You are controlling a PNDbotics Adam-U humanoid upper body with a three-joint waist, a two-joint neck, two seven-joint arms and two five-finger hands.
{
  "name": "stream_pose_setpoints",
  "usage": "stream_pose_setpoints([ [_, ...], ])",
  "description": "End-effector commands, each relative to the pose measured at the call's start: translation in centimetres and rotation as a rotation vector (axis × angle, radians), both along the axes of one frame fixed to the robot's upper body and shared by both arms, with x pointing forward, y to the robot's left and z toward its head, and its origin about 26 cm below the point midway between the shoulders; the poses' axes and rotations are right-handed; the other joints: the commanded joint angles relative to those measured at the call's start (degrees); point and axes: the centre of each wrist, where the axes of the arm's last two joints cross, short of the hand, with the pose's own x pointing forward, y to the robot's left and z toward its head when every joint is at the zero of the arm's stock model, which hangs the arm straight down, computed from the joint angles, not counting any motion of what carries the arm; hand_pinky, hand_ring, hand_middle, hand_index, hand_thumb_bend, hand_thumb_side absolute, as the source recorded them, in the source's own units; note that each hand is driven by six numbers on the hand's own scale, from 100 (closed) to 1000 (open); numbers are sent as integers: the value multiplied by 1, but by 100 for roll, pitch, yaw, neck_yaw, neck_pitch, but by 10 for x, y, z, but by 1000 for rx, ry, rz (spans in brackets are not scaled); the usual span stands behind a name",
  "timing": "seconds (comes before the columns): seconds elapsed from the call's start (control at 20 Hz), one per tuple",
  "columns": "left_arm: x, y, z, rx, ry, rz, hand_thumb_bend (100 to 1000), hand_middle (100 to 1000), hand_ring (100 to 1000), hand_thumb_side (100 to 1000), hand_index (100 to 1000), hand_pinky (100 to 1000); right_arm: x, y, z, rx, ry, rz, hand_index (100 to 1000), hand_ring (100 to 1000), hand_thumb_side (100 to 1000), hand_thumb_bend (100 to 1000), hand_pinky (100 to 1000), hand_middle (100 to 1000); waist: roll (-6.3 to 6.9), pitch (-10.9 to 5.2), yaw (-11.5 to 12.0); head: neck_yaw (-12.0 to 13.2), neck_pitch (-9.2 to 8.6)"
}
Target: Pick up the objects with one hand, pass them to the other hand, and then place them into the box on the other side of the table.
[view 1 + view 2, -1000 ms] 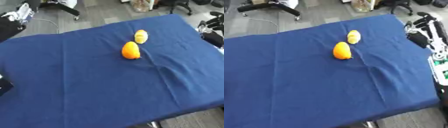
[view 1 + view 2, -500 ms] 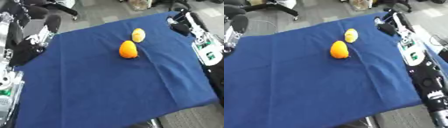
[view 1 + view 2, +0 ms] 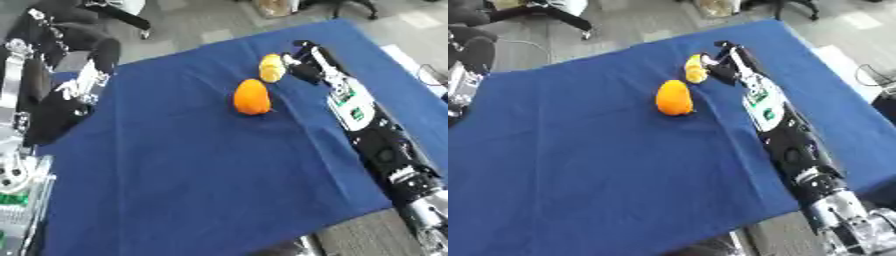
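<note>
An orange, egg-shaped fruit (image 3: pixel 252 97) lies on the blue tablecloth (image 3: pixel 201 170) towards the far side. Just behind it and to the right lies a smaller yellow fruit (image 3: pixel 271 68). My right arm stretches in from the lower right. Its right hand (image 3: pixel 304 61) is open and sits right beside the yellow fruit on its right side, fingers pointing at it. I cannot tell whether it touches the fruit. My left hand (image 3: pixel 80 85) hangs over the table's left edge, far from both fruits. No box shows in either view.
The cloth has a crease just right of the orange fruit. Grey floor with black chair bases (image 3: pixel 122 12) lies beyond the far edge. The table's front edge (image 3: pixel 289 240) runs along the bottom. A white panel (image 3: pixel 407 57) stands off the right side.
Both arms have come into view. My right hand has swung from the table's right edge across to the yellow fruit. The fruits have not moved on the cloth. The camera has shifted.
</note>
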Motion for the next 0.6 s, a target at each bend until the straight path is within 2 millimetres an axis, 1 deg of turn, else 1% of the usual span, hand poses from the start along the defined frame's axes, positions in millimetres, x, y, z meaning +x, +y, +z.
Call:
stream_pose_setpoints([
  [0.05, -3, -1, 5, 1, -22, -9, 485, 666, 646, 586, 861, 709, 4, 4, 7, -27, -22, 31, 930, 756, 804, 100, 791, 722, 31, 33, 5, -7, -15],
  [0.1, -3, -1, 5, 3, -20, -9, 486, 666, 646, 583, 861, 709, 4, 6, 6, -33, -16, 42, 931, 757, 790, 100, 791, 723, 29, 36, 2, -2, -15],
  [0.15, -3, -1, 5, 5, -19, -9, 484, 666, 646, 587, 861, 709, 3, 7, 5, -38, -11, 52, 932, 757, 810, 100, 792, 724, 28, 38, -1, -1, -15],
  [0.3, -4, -1, 4, 9, -14, -8, 481, 666, 645, 591, 862, 708, 3, 12, 2, -53, 6, 86, 934, 758, 824, 100, 794, 728, 26, 42, -13, -7, -15],
  [0.6, -4, -1, 3, 17, -5, -6, 476, 665, 645, 597, 864, 708, 2, 23, 2, -83, 21, 155, 938, 759, 821, 100, 800, 731, 35, 44, -23, -34, -15],
])
